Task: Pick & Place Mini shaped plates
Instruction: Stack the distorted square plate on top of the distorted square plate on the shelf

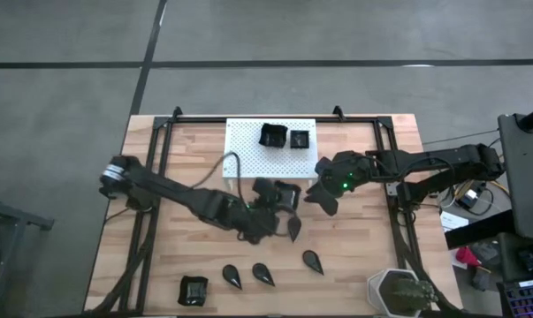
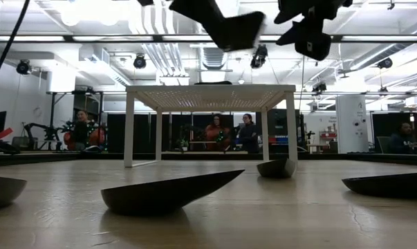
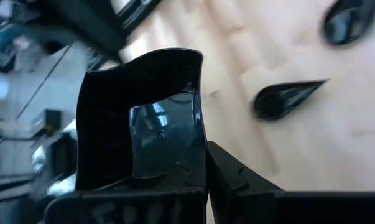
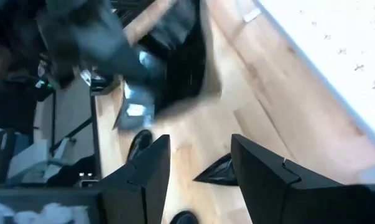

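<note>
Step, by my read: carry mid-frame. Left pincer (image 1: 284, 201) clamps square plate (image 1: 286, 196) aloft; right pincer (image 1: 322, 196) wide, empty, beside it. Next: left places plate on white stand (image 1: 244, 146).

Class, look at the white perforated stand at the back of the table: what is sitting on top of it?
Two black square plates sit side by side on the white perforated stand in the high view. The table directly beneath its top is hidden from above; the low view shows nothing there.

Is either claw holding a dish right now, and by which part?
The left claw grips a square black dish by one rim edge, lifted off the table. The right claw is open, holding nothing.
</note>
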